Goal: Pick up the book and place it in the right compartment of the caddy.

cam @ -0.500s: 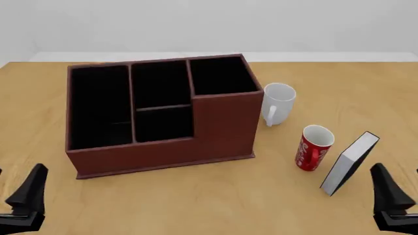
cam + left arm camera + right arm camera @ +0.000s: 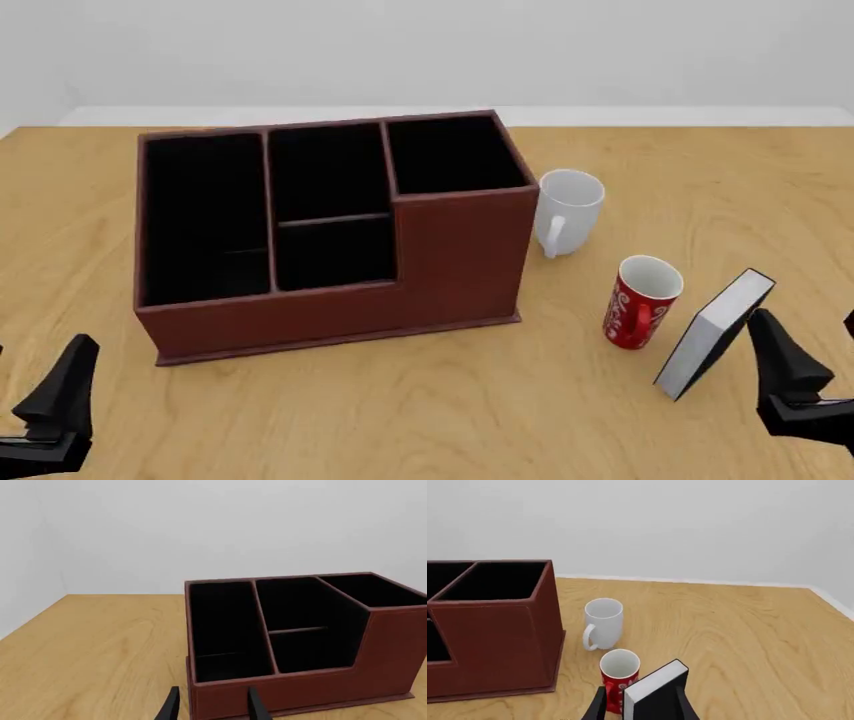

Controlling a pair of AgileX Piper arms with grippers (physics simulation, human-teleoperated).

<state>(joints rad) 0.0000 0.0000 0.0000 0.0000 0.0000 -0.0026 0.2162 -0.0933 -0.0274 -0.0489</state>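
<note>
the right gripper (image 2: 639,705) had edged forward, open, fingers still short of the book (image 2: 715,333), which stood beside the red mug (image 2: 642,301), right of the caddy (image 2: 454,260); grasp was yet to come.

white mug (image 2: 570,211) upright, handle facing the near side | red mug (image 2: 642,301) upright, white inside, nearer the camera and a bit to the right, apart from the white one | both on wooden table (image 2: 400,410) | pale wall (image 2: 427,50) behind
</note>
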